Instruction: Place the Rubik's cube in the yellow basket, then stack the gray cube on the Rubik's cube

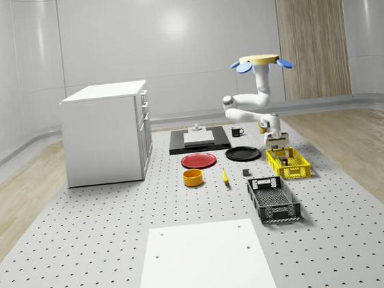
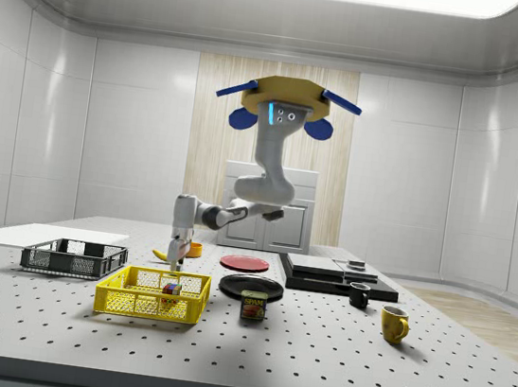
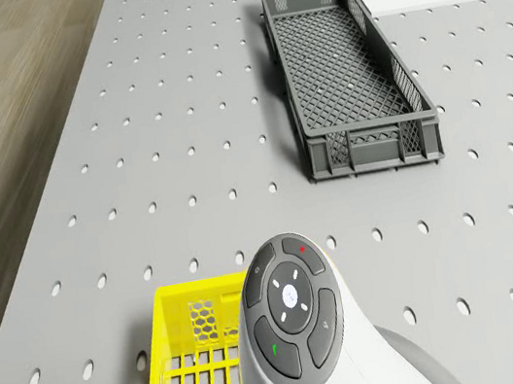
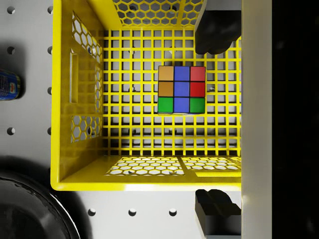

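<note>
Whole-scene view: the drone (image 1: 260,62) hovers above the table's far right area, behind the yellow basket (image 1: 288,163); the arm reaches down and forward, so the gripper (image 1: 278,142) hangs just above the basket's far end; a dark basket (image 1: 273,199) lies nearer the camera; a red plate (image 1: 198,160), a black plate (image 1: 242,154) and an orange bowl (image 1: 193,177) sit toward the view's left.

Side view: the gripper (image 2: 175,256) stands above the yellow basket (image 2: 152,294); the Rubik's cube (image 2: 170,290) rests on the basket floor, apart from the fingers; a can (image 2: 253,305) stands just beside the basket on the view's right.

Drone view: the arm's wrist housing (image 3: 299,328) covers part of the yellow basket (image 3: 198,359); the dark basket (image 3: 347,73) lies well apart.

Wrist view: the Rubik's cube (image 4: 181,90) lies flat on the yellow basket's (image 4: 79,164) mesh floor; the 2 fingertips (image 4: 217,32) are spread wide and hold nothing, 1 above the basket's interior, the other outside its wall.

Judgement: step 1 looks complete. The step in hand is a clean retreat; lift straight up so neither finger catches the basket wall or nudges the cube. I cannot identify the gray cube with certainty in these views; locate it before descending, then grip it square so it lands flat on the Rubik's cube.
</note>
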Robot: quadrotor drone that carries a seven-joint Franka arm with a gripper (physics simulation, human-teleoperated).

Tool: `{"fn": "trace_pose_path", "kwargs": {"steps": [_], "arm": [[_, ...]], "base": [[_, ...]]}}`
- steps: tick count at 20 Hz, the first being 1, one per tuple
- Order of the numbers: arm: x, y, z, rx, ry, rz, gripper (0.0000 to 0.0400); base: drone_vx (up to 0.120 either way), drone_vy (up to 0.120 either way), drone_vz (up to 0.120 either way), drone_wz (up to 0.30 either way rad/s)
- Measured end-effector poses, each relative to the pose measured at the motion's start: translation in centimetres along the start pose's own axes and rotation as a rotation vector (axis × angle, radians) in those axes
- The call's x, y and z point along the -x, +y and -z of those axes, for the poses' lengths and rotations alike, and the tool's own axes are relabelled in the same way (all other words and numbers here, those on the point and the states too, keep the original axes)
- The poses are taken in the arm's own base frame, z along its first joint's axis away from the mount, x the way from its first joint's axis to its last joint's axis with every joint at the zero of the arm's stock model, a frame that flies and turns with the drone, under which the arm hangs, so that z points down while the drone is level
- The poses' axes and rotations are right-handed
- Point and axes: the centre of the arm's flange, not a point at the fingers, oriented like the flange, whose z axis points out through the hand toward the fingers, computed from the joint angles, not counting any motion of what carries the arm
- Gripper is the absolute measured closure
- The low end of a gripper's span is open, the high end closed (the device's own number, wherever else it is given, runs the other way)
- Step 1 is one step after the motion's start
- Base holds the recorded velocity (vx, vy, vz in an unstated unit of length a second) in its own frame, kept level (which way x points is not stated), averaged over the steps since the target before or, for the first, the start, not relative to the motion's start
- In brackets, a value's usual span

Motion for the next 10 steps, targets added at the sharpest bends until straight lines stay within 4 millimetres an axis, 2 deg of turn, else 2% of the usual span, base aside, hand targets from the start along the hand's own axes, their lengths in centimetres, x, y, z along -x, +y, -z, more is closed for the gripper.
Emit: {"fn": "trace_pose_path", "kwargs": {"steps": [2, 8, 10], "arm": [[0.0, 0.0, 0.0, 0.0, 0.0, 0.0, 0.0001], [0.0, 0.0, 0.0, 0.0, 0.0, 0.0, 0.0], [0.0, 0.0, 0.0, 0.0, 0.0, 0.0, 0.0]], "base": [[0.0, -0.12, 0.0, 0.0], [0.113, -0.12, 0.0, 0.0], [0.02, -0.12, 0.0, 0.0]]}}
